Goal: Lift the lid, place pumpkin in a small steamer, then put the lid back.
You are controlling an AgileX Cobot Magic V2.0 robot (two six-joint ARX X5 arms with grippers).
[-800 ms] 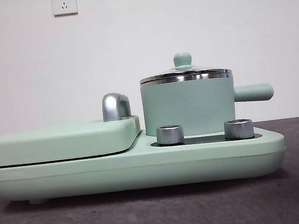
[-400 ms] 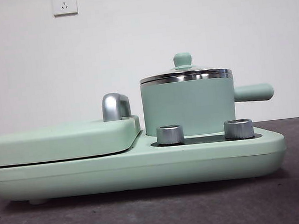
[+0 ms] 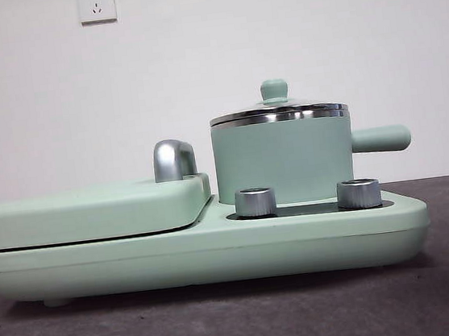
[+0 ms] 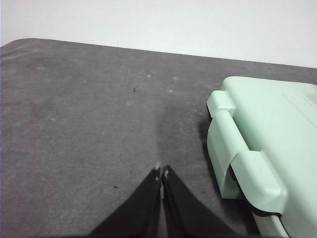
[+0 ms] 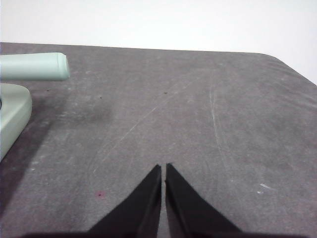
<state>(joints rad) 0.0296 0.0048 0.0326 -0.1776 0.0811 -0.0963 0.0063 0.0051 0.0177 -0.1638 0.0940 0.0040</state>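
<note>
The small steamer (image 3: 284,160), a mint-green pot with a steel rim, stands on the right half of the wide appliance base (image 3: 202,256). Its straight side handle (image 3: 380,139) points right, and the handle's tip (image 5: 34,66) shows in the right wrist view. The lid (image 3: 278,112) rests on the pot, its small green knob on top. The pumpkin is out of view. My left gripper (image 4: 161,171) is shut and empty over bare mat beside the base's flat cover (image 4: 267,144). My right gripper (image 5: 163,167) is shut and empty over the mat, apart from the handle.
A large flat mint-green cover (image 3: 92,212) with a silver hinge handle (image 3: 173,159) fills the base's left half. Two silver knobs (image 3: 255,202) (image 3: 358,193) stand in front of the pot. Dark grey mat (image 5: 198,114) stretches around the appliance; a white wall is behind.
</note>
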